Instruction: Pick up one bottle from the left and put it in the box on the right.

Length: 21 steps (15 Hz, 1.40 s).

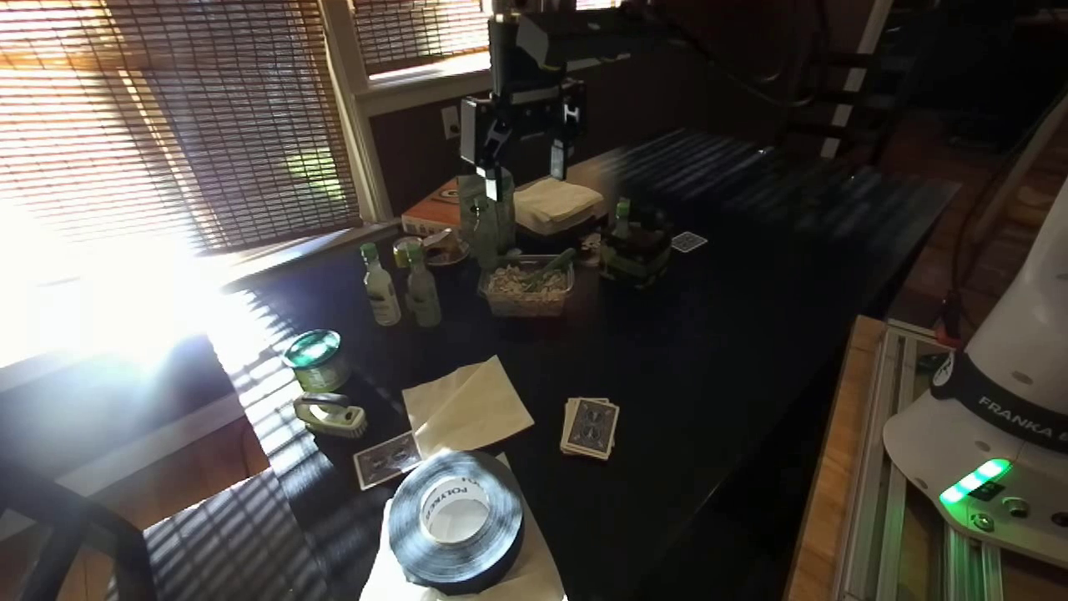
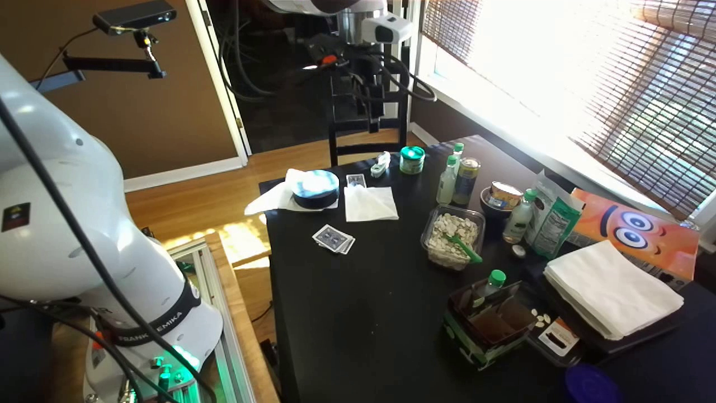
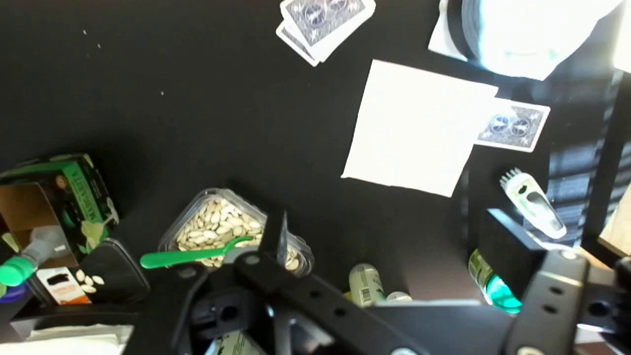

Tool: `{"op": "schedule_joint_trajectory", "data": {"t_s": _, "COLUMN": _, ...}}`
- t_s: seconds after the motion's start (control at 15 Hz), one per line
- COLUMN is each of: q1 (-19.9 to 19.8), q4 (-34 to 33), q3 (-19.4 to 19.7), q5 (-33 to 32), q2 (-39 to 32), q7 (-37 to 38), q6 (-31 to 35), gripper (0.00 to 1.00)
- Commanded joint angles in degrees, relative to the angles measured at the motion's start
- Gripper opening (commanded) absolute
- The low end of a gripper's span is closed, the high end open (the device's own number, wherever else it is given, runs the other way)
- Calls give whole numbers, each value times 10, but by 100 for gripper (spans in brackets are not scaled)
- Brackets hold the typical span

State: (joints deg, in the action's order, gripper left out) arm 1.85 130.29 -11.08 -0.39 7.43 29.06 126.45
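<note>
Two slim translucent bottles with green caps, a near one (image 2: pixel 446 182) and one behind it (image 2: pixel 457 154), stand upright by a tall can. They also show in an exterior view (image 1: pixel 423 288) (image 1: pixel 381 288); a bottle base (image 3: pixel 366 285) shows in the wrist view. Another bottle (image 2: pixel 519 218) stands beside the pouch. The box (image 2: pixel 467 342) is a small dark green carton with compartments, also in the wrist view (image 3: pixel 81 197); one bottle (image 2: pixel 497 280) stands in it. My gripper (image 1: pixel 526 171) is open and empty, high above the table; its fingers (image 3: pixel 394 231) are wide apart.
A clear tub of seeds (image 2: pixel 450 238) with a green spoon stands between the bottles and the box. Around are a tape roll (image 2: pixel 316 190), napkin (image 2: pixel 372 204), cards (image 2: pixel 334 239), green-lidded can (image 2: pixel 412 160), brush (image 2: pixel 380 165), pouch (image 2: pixel 554 218), orange box (image 2: pixel 637 224) and napkin stack (image 2: pixel 612 288).
</note>
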Motion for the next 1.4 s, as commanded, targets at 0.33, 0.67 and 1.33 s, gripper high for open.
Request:
{"op": "schedule_joint_trajectory", "data": {"t_s": 0.33, "q1": 30, "q4": -255, "q3": 53, "q5": -63, "q2": -251, "q7": -33, "q6": -36, "gripper": 100}}
{"op": "schedule_joint_trajectory", "data": {"t_s": 0.67, "q1": 41, "q4": -260, "q3": 69, "q5": -40, "q2": -259, "q7": -51, "q6": -27, "gripper": 100}}
{"op": "schedule_joint_trajectory", "data": {"t_s": 1.33, "q1": 43, "q4": -378, "q3": 82, "q5": -35, "q2": -382, "q7": -101, "q6": 24, "gripper": 100}}
